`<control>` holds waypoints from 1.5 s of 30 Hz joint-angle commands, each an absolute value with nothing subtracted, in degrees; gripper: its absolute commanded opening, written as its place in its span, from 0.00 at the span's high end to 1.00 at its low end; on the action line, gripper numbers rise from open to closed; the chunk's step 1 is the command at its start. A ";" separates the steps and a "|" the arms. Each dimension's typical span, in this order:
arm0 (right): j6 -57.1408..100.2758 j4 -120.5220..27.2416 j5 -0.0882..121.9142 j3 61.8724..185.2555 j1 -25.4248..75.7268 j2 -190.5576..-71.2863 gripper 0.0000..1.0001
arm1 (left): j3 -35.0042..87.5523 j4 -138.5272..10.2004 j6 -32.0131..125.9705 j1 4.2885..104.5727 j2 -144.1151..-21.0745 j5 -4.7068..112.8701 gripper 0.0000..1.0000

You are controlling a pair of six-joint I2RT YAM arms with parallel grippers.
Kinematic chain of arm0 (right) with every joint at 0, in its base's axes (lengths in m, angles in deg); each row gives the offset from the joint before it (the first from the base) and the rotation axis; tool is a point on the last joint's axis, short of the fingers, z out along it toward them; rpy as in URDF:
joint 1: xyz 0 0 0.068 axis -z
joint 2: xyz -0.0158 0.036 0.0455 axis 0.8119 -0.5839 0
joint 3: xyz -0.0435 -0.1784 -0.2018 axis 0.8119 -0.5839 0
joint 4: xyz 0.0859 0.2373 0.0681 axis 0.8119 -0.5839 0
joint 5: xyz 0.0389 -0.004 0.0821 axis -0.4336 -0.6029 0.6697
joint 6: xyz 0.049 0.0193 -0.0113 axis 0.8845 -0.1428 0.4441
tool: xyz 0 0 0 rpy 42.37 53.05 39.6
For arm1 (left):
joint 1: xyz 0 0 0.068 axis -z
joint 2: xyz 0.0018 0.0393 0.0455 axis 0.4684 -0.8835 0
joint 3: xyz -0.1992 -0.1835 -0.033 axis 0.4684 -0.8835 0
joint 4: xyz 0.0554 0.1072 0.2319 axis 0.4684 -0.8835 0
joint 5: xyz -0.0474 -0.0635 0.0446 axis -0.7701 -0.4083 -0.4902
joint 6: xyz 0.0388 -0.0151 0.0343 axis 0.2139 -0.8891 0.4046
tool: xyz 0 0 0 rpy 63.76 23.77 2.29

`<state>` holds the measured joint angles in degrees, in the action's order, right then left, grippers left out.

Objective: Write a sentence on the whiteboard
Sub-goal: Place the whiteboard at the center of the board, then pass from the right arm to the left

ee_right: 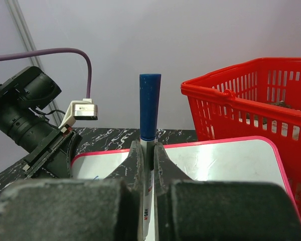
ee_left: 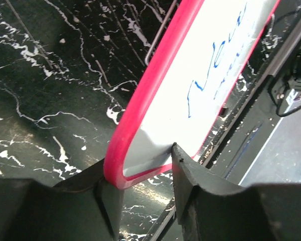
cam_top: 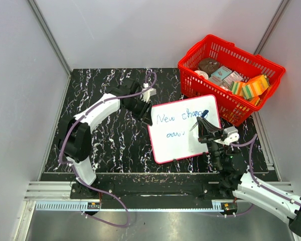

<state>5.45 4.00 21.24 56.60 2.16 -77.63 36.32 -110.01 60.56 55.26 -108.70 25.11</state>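
Because the writing needs a steady nib, my right gripper has its 2 fingers pressed together on the marker, pinching the barrel high up with the blue end standing up between them. From above, the marker leans over the right half of the whiteboard, nib end down near the second line. I cannot tell whether the nib touches the surface.

Just beyond, the whiteboard stands propped at a slant on the dark marbled table, turned a little, between my 2 arms. The sentence runs across it in blue: "New" and the start of a longer word on line 1, with a few letters begun on line 2. I judge it is only partly written, and the next strokes belong to the right of those letters.

Farther back, my left gripper reaches to the board's far left corner, with its fingers set apart on either side of the red rim. I take this as bracing, so the board does not slide under the marker. Whether those fingers squeeze the rim or merely bracket it, I cannot tell.

Farthest off, a red basket of packets sits just beside the board's far right corner, out of my writing path.
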 commanded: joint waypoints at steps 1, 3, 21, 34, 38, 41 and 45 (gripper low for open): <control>6.05 4.14 20.67 57.25 2.16 -77.17 1.00 | 37.60 -110.56 63.92 55.79 -109.41 33.85 0.54; 6.14 4.49 20.75 57.25 2.07 -77.18 1.00 | 37.16 -110.39 63.92 55.79 -108.71 34.83 0.48; 7.54 0.10 23.12 58.74 2.16 -73.66 1.00 | 31.19 -109.68 62.95 57.54 -84.90 59.51 0.22; 23.01 -13.96 37.45 67.70 2.16 -67.51 1.00 | 21.51 -74.99 50.47 76.08 -73.00 34.05 0.16; 26.17 -14.93 39.46 68.93 2.16 -66.01 1.00 | 24.06 -72.51 51.70 82.15 -79.68 33.34 0.16; 27.93 -15.11 40.08 69.73 2.25 -65.75 1.00 | 25.12 -69.08 51.44 83.21 -83.64 32.64 0.16; 29.43 -14.93 40.53 69.73 2.16 -65.40 1.00 | 26.26 -63.82 50.21 84.00 -87.42 29.74 0.16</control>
<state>26.06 -14.65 38.42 67.55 2.18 -65.92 22.66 -74.67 52.03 83.44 -86.47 34.64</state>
